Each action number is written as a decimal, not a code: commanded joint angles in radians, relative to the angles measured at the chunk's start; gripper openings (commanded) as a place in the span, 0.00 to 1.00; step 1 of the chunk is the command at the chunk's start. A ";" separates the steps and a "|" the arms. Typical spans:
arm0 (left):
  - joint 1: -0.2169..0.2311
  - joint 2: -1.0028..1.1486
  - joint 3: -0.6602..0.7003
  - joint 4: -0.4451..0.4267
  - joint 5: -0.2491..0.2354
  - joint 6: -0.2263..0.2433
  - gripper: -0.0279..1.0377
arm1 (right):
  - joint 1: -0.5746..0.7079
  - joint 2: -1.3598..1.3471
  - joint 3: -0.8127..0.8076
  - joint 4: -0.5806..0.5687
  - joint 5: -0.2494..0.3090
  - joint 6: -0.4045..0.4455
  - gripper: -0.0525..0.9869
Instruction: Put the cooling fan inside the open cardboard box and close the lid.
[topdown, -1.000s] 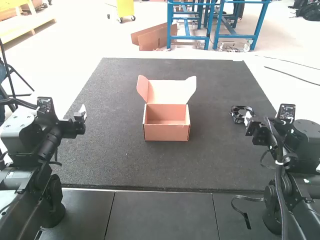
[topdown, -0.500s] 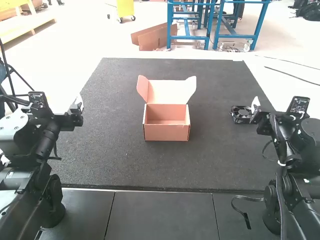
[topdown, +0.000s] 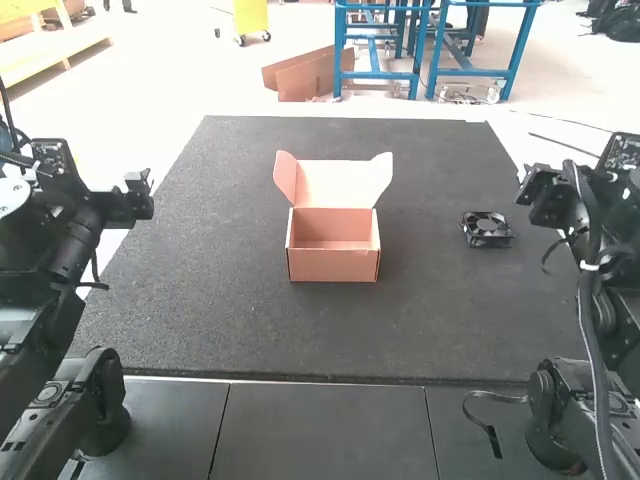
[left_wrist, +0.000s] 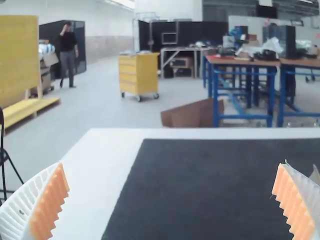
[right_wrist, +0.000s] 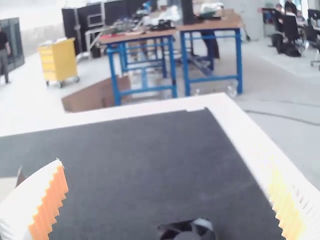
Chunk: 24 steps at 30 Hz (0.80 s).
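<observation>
Cardboard box (topdown: 333, 243): it stands upright near the middle of the black mat (topdown: 230, 300), its top open towards the ceiling and its plain front wall facing the arms.
Lid (topdown: 335, 180): still open, the flap stands up from the box's far edge, with a rounded ear at each upper corner.
Cooling fan (topdown: 487, 229): small, black and square, it lies flat on the mat to the right of the box, well apart from it and outside it.
Left pincer (topdown: 140, 196): held up in the air far to the left of the box, over the mat's left edge. Its white ribbed fingers with orange pads (left_wrist: 49, 206) are spread wide, with bare mat showing between them.
Right pincer (topdown: 530, 190): held up in the air to the right of the box, beyond the fan and near the mat's right edge. Its fingers are spread wide too. In the right wrist view the fan lies on the mat low between them, untouched.
Surface (topdown: 150, 170): pale, showing as a border along the mat's left and right sides.
</observation>
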<state>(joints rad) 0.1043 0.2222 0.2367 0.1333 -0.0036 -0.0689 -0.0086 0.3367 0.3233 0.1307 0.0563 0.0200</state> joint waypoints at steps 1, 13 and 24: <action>-0.008 0.068 0.105 -0.017 -0.021 -0.005 0.93 | -0.008 0.062 0.109 -0.029 0.030 0.031 0.93; -0.009 0.370 0.478 -0.462 -0.021 -0.040 0.93 | -0.008 0.315 0.470 -0.447 0.077 0.103 0.93; -0.014 0.552 0.653 -0.709 0.001 -0.045 0.94 | -0.013 0.581 0.721 -0.638 0.047 0.069 0.92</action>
<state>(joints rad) 0.1013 0.7334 0.8459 -0.5430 -0.0063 -0.1036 -0.0090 0.8715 0.9947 -0.4911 0.1085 0.1097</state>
